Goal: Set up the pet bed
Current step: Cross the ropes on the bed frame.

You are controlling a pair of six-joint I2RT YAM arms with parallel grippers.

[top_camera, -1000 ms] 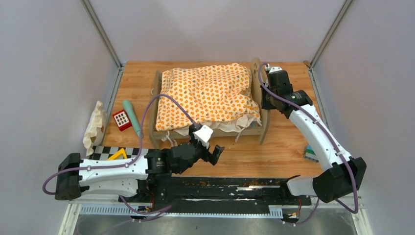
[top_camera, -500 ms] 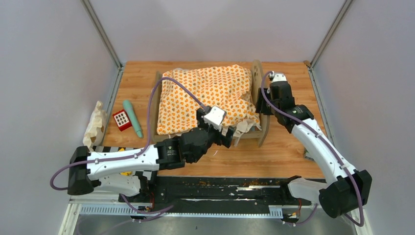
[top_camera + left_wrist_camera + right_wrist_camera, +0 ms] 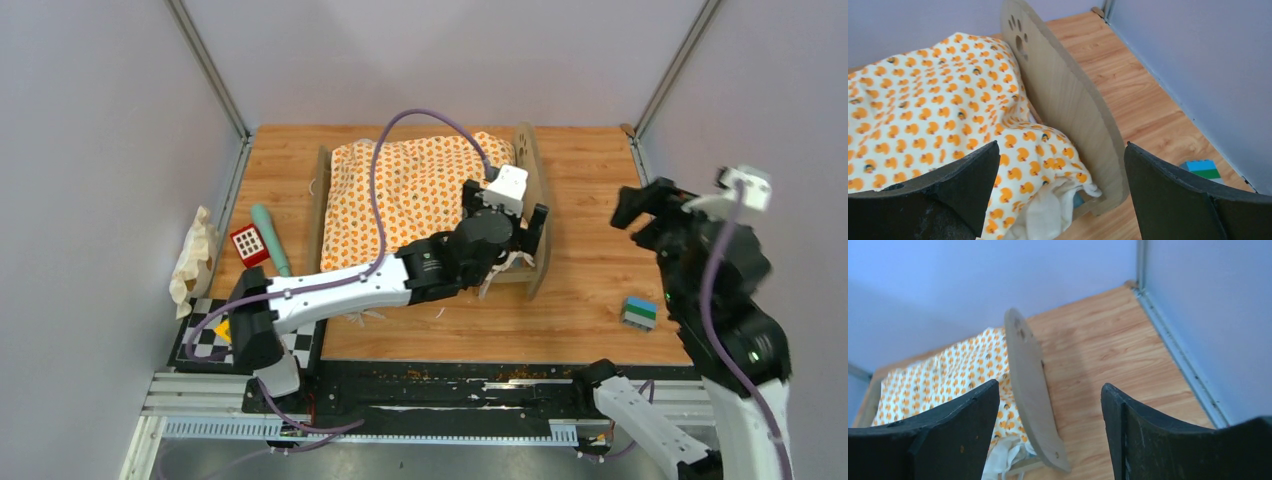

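Observation:
The pet bed [image 3: 533, 215] stands mid-table, its light-wood end boards upright. An orange duck-print cushion [image 3: 410, 190] covers it, with a white edge spilling out at the near right corner. My left gripper [image 3: 522, 238] reaches over that corner, open, with nothing between its fingers. In the left wrist view the gripper [image 3: 1062, 146] straddles the paw-print end board [image 3: 1068, 100] and the cushion [image 3: 938, 100] without touching either. My right gripper [image 3: 640, 218] hangs high to the right of the bed, open and empty. The right wrist view frames its gripper [image 3: 1050, 385] to the right of the end board [image 3: 1029, 380].
A green-and-blue block [image 3: 640, 312] lies on the wood at the right. Left of the bed are a red toy [image 3: 248, 243], a teal stick [image 3: 270, 240] and a cream cloth bundle [image 3: 192, 255]. A checkered mat [image 3: 205, 335] sits at the near left. Grey walls enclose the table.
My right gripper has opened, left the bed's right end board, and drawn back up and to the right. My left arm has reached forward across the bed to its near right corner.

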